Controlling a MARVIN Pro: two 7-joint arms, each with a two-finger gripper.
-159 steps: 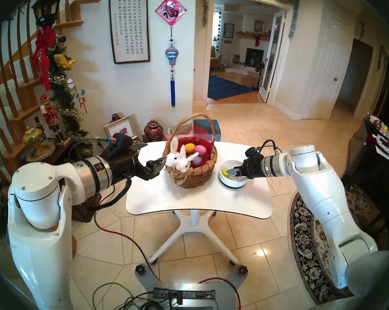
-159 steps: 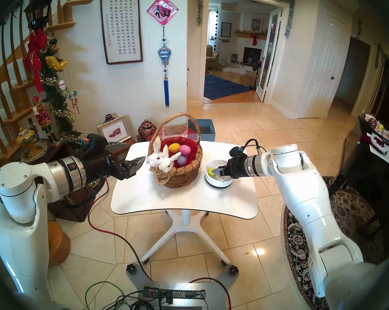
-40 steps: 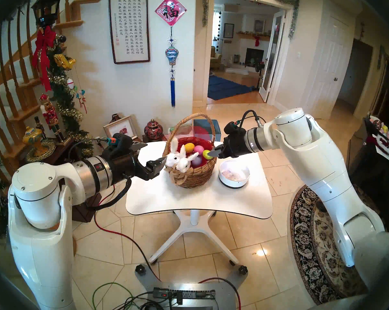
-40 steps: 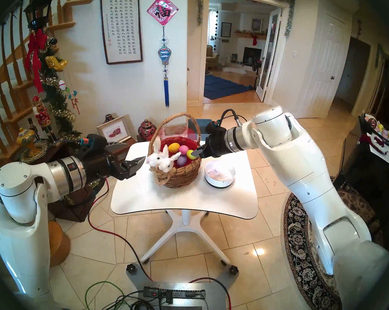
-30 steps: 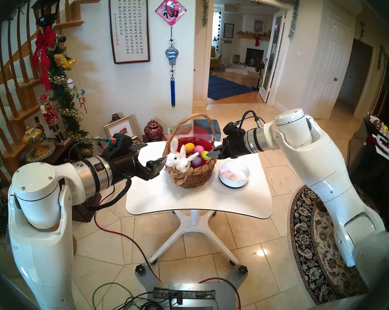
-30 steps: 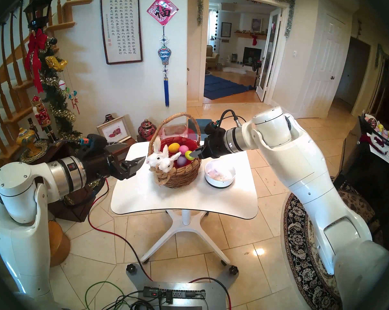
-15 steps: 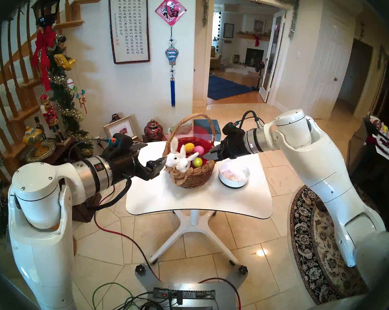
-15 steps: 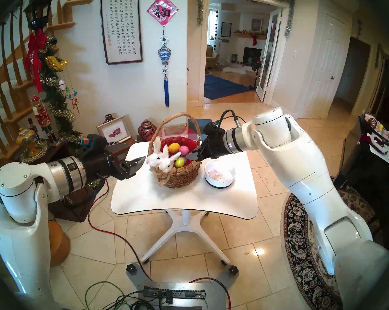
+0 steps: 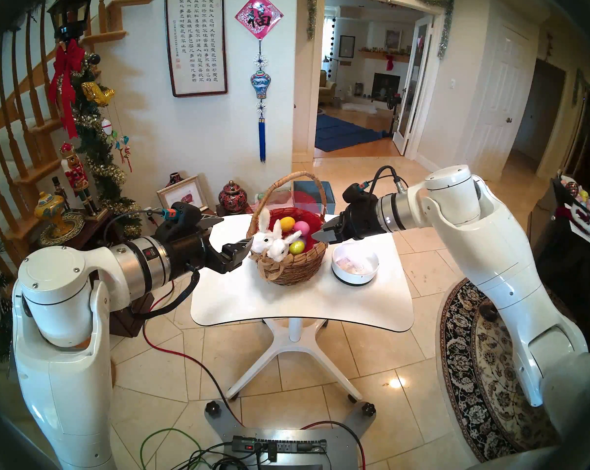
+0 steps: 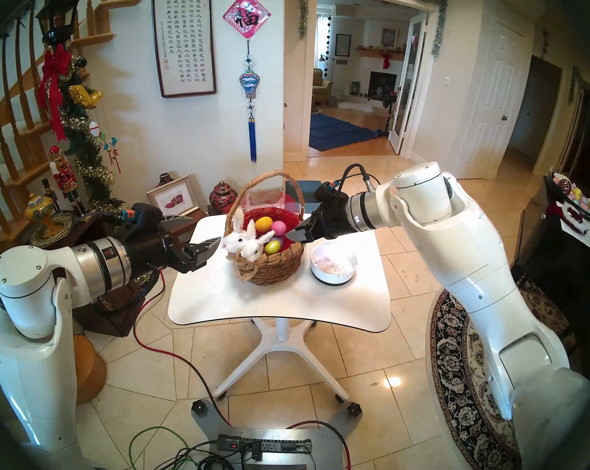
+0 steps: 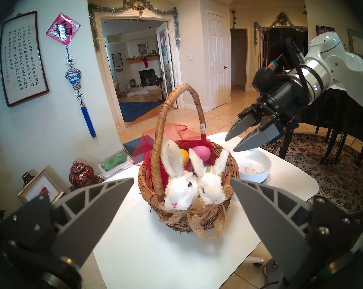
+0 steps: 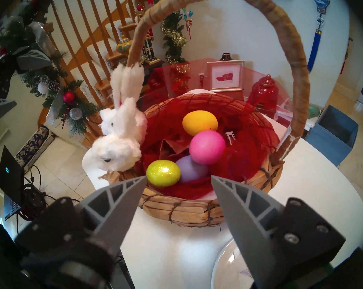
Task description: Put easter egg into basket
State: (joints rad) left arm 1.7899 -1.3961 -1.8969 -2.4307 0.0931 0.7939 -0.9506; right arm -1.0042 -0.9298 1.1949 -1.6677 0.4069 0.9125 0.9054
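The wicker basket (image 9: pixel 297 272) (image 10: pixel 270 272) with its tall handle, red lining and two white bunnies stands on the white table (image 9: pixel 300 306). A glittery yellow-green easter egg (image 9: pixel 297 247) (image 12: pixel 163 173) lies inside it beside a purple egg (image 12: pixel 191 169), near the bunnies. A pink egg (image 12: pixel 206 146) and an orange egg (image 12: pixel 199 122) lie further in. My right gripper (image 9: pixel 318 233) (image 12: pixel 178 177) hovers open and empty just above the basket's right rim. My left gripper (image 9: pixel 238 229) (image 11: pixel 181 179) is open and empty, level with the bunnies at the basket's left.
A white bowl (image 9: pixel 354 276) sits on the table right of the basket, under my right wrist. A blue box (image 9: pixel 327 191) stands behind the table. A side table with ornaments is at the left, a patterned rug (image 9: pixel 473 374) at the right, and cables lie on the floor in front.
My right gripper opened and let go of the yellow-green egg. The egg dropped into the basket and settled near the bunnies. The gripper drew back slightly to the right. The left arm stayed still.
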